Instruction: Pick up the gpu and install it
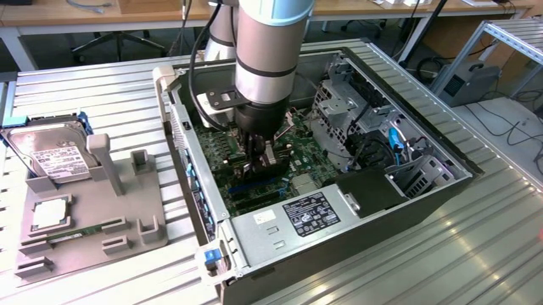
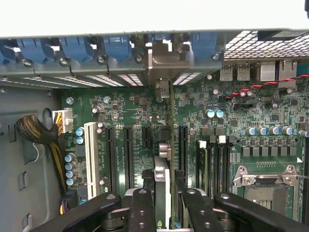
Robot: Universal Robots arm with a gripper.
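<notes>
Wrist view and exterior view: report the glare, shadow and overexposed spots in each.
Wrist view: the band along the far edge, above the blue slot clips, is blown out white; the motherboard is evenly lit, and the black gripper in the foreground is dark. Exterior view: soft glare streaks on the ribbed metal table; the arm shades the board beneath it.

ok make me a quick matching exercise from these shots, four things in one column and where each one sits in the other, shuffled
Things:
1. gpu
2. hard drive
3. memory stick
4. gripper

Places:
A. lying flat low on the grey holder tray, outside the computer case
B. propped up at the exterior view's far left, white label showing
C. held edge-on over the motherboard, between the fingers
D. down inside the open case, above the board

Pairs: 1-C, 2-B, 3-A, 4-D
</notes>
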